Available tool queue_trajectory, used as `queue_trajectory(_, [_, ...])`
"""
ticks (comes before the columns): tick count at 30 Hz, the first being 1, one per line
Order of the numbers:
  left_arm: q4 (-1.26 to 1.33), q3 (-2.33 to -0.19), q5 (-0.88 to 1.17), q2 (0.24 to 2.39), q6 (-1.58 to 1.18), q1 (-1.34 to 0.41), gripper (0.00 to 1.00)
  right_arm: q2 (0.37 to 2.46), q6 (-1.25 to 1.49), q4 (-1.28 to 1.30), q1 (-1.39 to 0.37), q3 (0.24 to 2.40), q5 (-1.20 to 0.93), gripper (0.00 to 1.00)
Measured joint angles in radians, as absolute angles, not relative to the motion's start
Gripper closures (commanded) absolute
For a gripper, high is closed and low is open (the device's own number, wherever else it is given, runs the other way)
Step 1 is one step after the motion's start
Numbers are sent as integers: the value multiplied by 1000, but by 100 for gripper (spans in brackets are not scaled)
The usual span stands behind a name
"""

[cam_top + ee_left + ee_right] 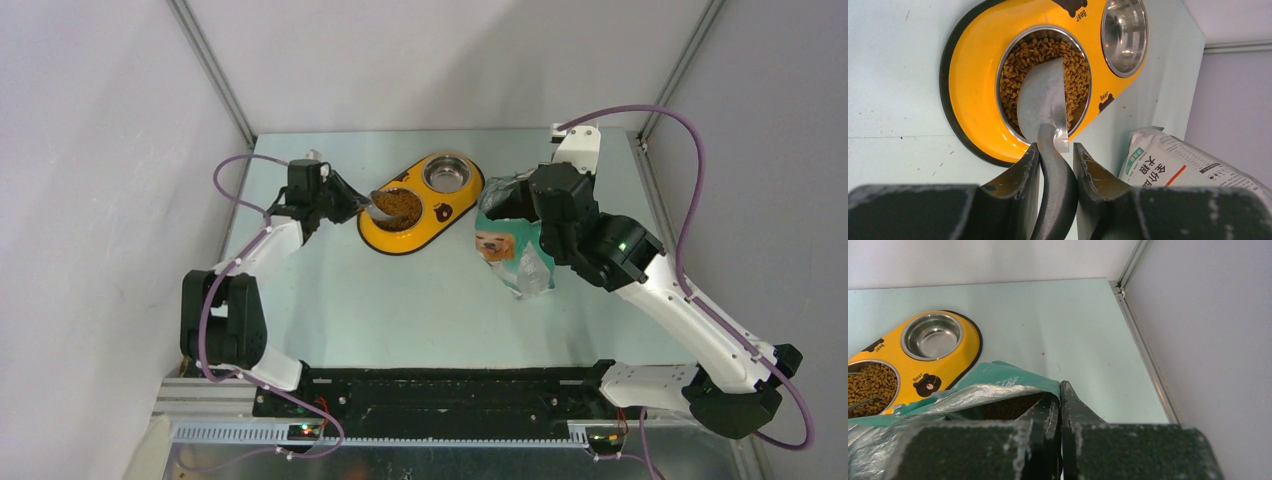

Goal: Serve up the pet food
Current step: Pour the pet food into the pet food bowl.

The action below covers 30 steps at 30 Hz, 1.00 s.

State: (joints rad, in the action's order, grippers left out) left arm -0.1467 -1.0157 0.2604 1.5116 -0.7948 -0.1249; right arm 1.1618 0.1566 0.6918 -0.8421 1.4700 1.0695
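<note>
Pet food [1075, 75] in steel bowl [997, 95]

The scoop [1043, 100] is dull brushed metal; the pet food [1028, 55] looks dry and rough. The feeder [973, 75] is glossy yellow plastic with shiny steel bowls [1123, 30], the bag [973, 392] crinkled with silvery foil lining, the desk [400, 300] smooth and matt.

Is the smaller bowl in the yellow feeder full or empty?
Empty: the smaller bowl shows only bare shiny metal inside.

Top view looks down from behind; 2 close, seemingly low wrist views share the feeder [973, 90].
</note>
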Motion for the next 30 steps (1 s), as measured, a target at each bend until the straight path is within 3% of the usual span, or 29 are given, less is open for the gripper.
queue_trajectory(30, [-284, -1076, 185, 1511, -744, -138, 100, 1146, 157, 693, -834, 1457, 1076, 100])
